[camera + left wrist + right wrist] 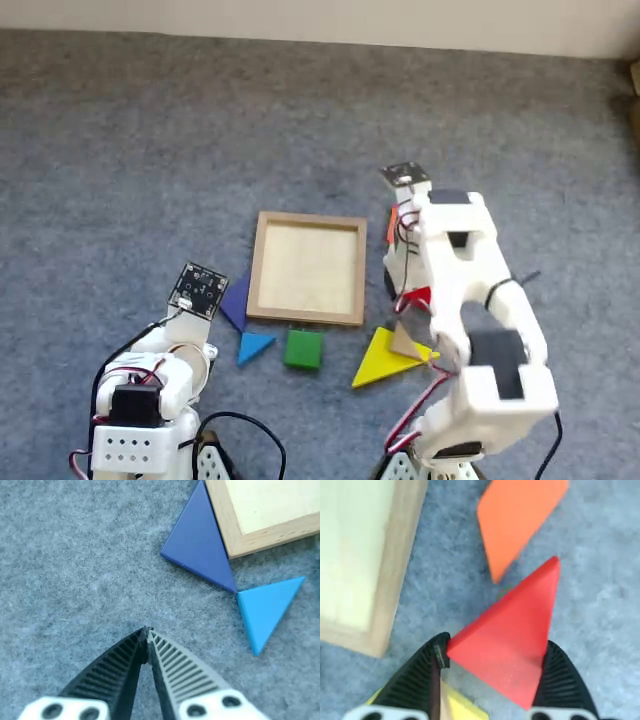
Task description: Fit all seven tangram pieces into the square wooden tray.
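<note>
**Right hand clamps the red triangle beside the tray**

The right hand (495,650) grips the red triangle (515,630), one finger on each side of it, just off the right edge of the square wooden tray (305,219). The orange piece (515,520) lies just beyond the red one, beside the same edge. The yellow triangle (385,362) sits below the right arm, with a tan piece (405,343) touching its upper side.

Over on the left, the left hand (146,632) is clenched on nothing, its fingertips meeting above the grey carpet (150,150). The dark blue triangle (200,550) lies near it, against the tray's corner. The light blue triangle (265,610) is tip to tip with the dark blue one, and the green square (302,349) is next along.

Every piece in sight lies outside the tray's rim, and its floor shows pale wood.
</note>
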`<state>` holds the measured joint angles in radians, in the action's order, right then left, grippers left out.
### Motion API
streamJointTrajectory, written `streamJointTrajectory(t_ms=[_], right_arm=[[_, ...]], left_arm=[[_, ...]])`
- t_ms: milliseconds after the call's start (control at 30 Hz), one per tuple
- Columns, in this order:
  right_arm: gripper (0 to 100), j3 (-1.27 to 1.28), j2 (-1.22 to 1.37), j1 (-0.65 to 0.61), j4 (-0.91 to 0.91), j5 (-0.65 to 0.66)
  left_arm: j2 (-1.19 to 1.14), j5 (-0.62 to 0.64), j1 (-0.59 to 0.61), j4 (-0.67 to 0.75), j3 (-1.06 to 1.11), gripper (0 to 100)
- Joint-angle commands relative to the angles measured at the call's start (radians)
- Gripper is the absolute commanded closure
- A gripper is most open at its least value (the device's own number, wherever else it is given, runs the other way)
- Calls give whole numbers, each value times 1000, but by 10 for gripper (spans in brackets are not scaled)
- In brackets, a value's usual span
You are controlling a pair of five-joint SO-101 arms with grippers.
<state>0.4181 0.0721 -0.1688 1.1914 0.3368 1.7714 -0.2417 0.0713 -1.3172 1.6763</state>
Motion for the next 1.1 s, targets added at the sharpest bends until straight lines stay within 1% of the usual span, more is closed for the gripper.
streamJointTrajectory(t_ms=[0, 200, 300, 433, 600, 767, 900, 1067], right_arm=[[903, 19, -128, -10, -13, -5], [903, 21, -177, -13, -5, -12], [903, 21, -197, -45, -5, -26], [903, 21, -209, -96, 28, -146], [903, -61, -205, -180, 116, -224], [903, -105, -203, -294, 120, -330], [903, -137, -203, -371, 91, -417], [903, -142, -202, -423, -25, -482]], left_arm=[[50, -12, 8, -5, 19, 993], [50, -12, 8, -5, 19, 993], [50, -12, 8, -5, 19, 993], [50, -12, 8, -5, 19, 993], [50, -12, 8, -5, 19, 993], [50, -12, 8, -5, 19, 993], [50, -12, 8, -5, 19, 993], [50, -12, 8, -5, 19, 993]])
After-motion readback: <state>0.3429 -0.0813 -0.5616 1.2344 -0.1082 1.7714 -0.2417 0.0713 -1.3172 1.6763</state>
